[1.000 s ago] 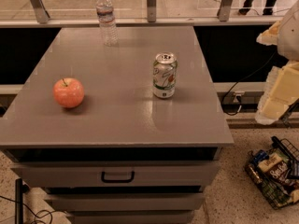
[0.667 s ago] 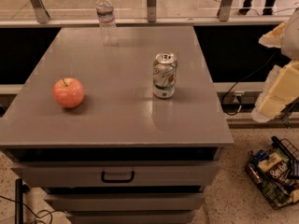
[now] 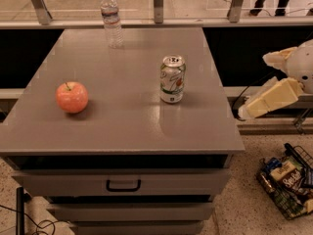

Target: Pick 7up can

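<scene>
The 7up can [image 3: 172, 79] stands upright on the grey table [image 3: 122, 126], right of the middle, white and green with a red spot and a silver top. My gripper [image 3: 268, 101] is the cream-coloured part at the right edge of the view, off the table and well to the right of the can, at about the can's height. It holds nothing that I can see.
A red apple [image 3: 72, 97] sits on the left of the table. A clear water bottle [image 3: 112, 18] stands at the back edge. A drawer with a handle [image 3: 123, 185] is under the top. A wire basket of snacks [image 3: 288, 180] is on the floor at the right.
The cream arm at the right has moved down and a little left, toward the table's right edge. The can, apple and bottle have not moved.
</scene>
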{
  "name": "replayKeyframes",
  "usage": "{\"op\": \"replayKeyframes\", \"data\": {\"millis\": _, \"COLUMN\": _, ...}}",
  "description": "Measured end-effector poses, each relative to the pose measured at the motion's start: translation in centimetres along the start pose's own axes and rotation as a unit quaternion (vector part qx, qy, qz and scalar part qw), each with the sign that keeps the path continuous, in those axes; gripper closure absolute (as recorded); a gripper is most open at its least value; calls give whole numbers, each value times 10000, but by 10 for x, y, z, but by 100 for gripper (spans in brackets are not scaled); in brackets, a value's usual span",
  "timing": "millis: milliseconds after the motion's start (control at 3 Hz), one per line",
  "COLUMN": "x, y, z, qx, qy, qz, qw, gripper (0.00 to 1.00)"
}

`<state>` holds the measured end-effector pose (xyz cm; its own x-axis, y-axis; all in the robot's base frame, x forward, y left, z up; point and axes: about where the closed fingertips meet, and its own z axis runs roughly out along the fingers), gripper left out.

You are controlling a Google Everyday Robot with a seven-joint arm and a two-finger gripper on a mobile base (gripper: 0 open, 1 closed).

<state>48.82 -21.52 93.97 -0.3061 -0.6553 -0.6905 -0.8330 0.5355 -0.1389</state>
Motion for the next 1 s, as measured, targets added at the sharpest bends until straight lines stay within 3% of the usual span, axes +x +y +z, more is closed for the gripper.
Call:
{"op": "replayKeyframes", "data": {"millis": 333, "x": -30, "y": -8, "z": 31, "qx": -92, "qy": -963, "qz": 158, "qw": 9952, "gripper": 0}}
{"op": "replayKeyframes", "data": {"millis": 667, "x": -65, "y": -7, "z": 65, "qx": -350, "qy": -1486, "qz": -11, "qw": 9883, "gripper": 0}}
{"op": "replayKeyframes", "data": {"millis": 1000, "x": -67, "y": -6, "z": 70, "qx": -292, "qy": -1466, "qz": -35, "qw": 9888, "gripper": 0}}
